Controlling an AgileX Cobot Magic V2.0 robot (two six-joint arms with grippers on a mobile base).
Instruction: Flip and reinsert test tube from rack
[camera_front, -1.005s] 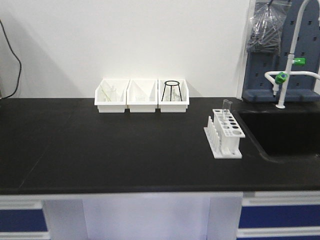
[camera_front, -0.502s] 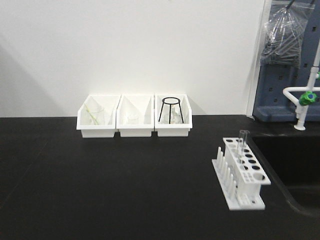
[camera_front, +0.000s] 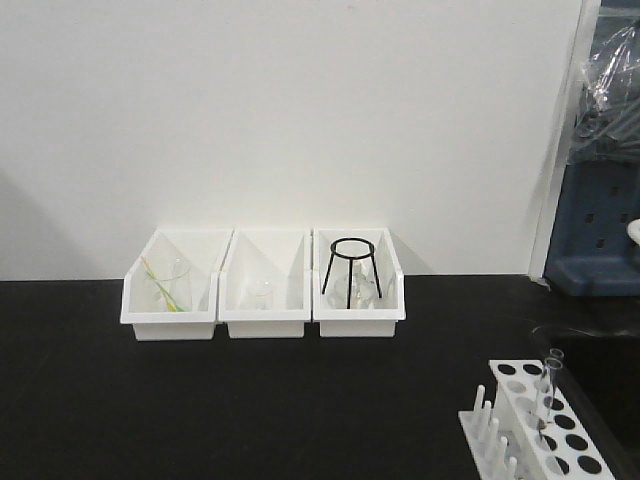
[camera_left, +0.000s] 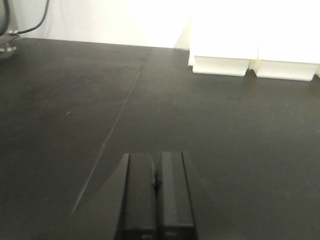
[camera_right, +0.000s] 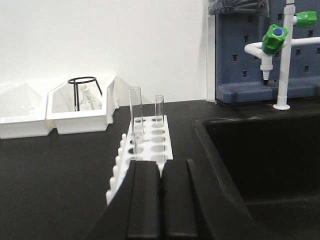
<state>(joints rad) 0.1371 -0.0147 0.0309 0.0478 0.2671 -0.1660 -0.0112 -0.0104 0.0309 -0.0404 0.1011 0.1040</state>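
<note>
- Since half a second ago the front view has closed in on the counter (camera_front: 250, 400). The three white bins (camera_front: 265, 322) loom larger, and the rack (camera_front: 562, 440) has slid to the lower right corner, partly cut off.
- Neither arm shows in the front view.
- From its wrist view, the left gripper (camera_left: 157, 195) is held low and level over bare black counter, pointing toward the bins.
- Its fingers are pressed flat together with nothing between them.
- The right gripper (camera_right: 161, 200) is level too, aimed along the rack toward the wall, with the sink (camera_right: 260, 165) to its right.
- Its fingers also meet, holding nothing. They hide the rack's near end, so I cannot tell whether they touch it.
- The test tube (camera_right: 135, 115) stands upright in a far hole of the rack, clear, open rim up, well above the plate.
- A second tube (camera_right: 159, 109) stands just beside it in the other row.
</note>
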